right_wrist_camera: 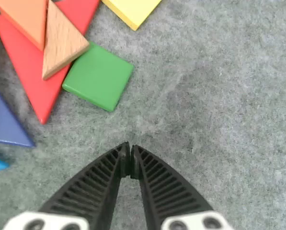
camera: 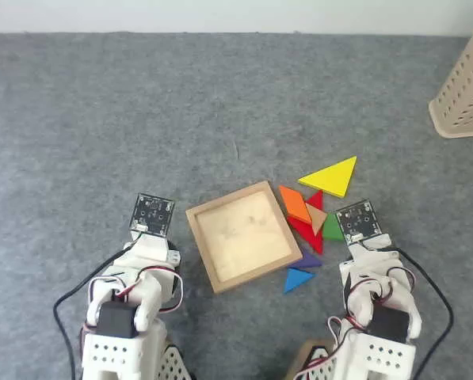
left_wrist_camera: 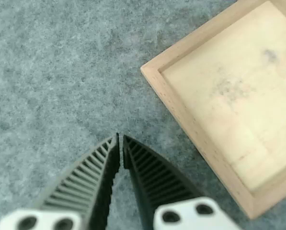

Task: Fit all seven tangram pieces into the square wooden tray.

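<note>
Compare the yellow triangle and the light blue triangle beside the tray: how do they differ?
The yellow triangle is clearly larger than the light blue triangle. The yellow triangle lies at the far end of the pile, away from the arms; the light blue triangle lies at the near end, by the near corner of the tray. Both lie flat on the grey mat, outside the tray.

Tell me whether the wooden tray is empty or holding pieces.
Empty. The wooden tray shows bare wood inside; the tangram pieces lie outside it on the grey mat.
</note>
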Controlling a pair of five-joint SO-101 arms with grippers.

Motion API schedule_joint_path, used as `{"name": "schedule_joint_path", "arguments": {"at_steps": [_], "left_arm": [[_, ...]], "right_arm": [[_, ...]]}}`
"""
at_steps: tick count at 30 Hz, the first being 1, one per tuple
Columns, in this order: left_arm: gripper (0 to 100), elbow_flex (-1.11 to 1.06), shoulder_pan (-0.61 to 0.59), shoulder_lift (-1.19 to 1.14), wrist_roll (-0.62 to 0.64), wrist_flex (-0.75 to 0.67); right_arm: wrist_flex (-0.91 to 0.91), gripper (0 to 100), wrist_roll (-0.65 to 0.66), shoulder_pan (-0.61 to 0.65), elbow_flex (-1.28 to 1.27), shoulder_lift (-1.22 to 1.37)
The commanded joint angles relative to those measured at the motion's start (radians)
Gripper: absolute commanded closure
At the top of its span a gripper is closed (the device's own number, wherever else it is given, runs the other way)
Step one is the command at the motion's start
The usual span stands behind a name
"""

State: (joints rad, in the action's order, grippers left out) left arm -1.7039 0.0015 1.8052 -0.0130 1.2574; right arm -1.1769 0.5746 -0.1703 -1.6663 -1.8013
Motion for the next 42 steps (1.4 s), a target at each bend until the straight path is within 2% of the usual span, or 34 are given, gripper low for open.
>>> {"name": "schedule_joint_path", "arguments": {"at_steps": [1, 19, 30, 33, 37, 42], "left_arm": [[99, 0.019, -0.005, 0.021, 0.008, 0.006], [99, 0.019, -0.005, 0.021, 0.008, 0.006], [99, 0.019, -0.005, 0.021, 0.008, 0.006], [99, 0.019, -0.005, 0.021, 0.008, 0.006], [99, 0.019, -0.005, 0.021, 0.008, 0.006], [99, 0.019, -0.005, 0.021, 0.008, 0.006]], "right_arm": [[-0.005, 99.1, -0.008, -0.018, -0.018, 0.004], [0.004, 98.9, 0.0, -0.019, -0.006, -0.007], [-0.088, 98.8, -0.003, -0.015, 0.239, 0.022], [-0.088, 98.8, 0.0, -0.015, 0.322, 0.133], [-0.088, 98.8, 0.0, 0.027, 0.516, 0.437], [-0.117, 98.7, -0.06, 0.283, 0.806, 0.944]]}}
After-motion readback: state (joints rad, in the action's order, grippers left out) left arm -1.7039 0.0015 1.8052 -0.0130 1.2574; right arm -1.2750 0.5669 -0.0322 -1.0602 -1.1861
